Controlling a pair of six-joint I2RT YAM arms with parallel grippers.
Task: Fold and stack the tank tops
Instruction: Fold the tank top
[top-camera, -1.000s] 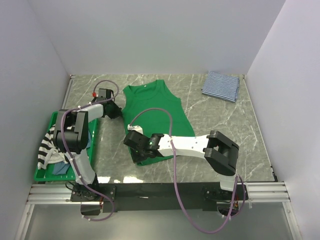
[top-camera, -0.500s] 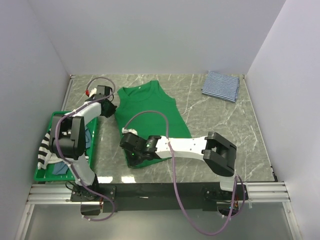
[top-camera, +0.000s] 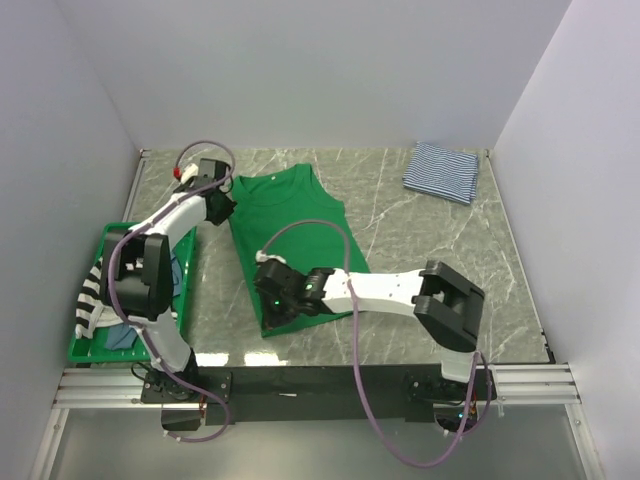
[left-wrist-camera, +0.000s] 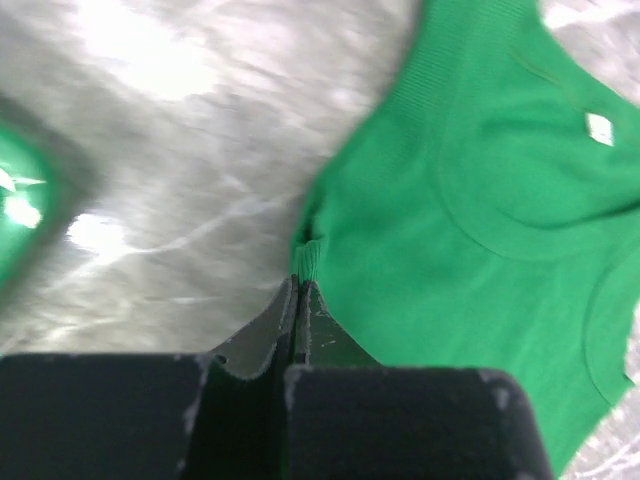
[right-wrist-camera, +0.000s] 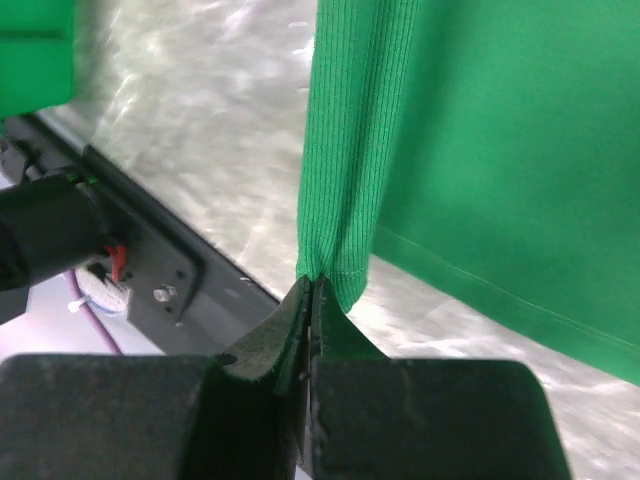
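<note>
Far left, at the table's near edge: green plastic bin (top-camera: 88, 349), with a bold black-and-white striped tank top (top-camera: 90, 298) draped over its left rim and a dusty blue tank top (top-camera: 122, 338) bunched inside.

Just right of the bin's far corner: left gripper (left-wrist-camera: 299, 284), pinched tight on the outer edge of a shoulder strap of the green tank top (top-camera: 292, 225). Spread over the grey marble table (top-camera: 420, 250) with its left edge lifted, neck toward the back wall, hem toward the arm bases, set at a slight slant.

At the near left hem corner: right gripper (right-wrist-camera: 311, 286), clamped on the ribbed cloth, gathered there into a narrow ridge between the jaws.

Far right, in the back corner, well apart from both grippers: thin navy-and-white striped tank top (top-camera: 441, 172), folded into a neat rectangle.
</note>
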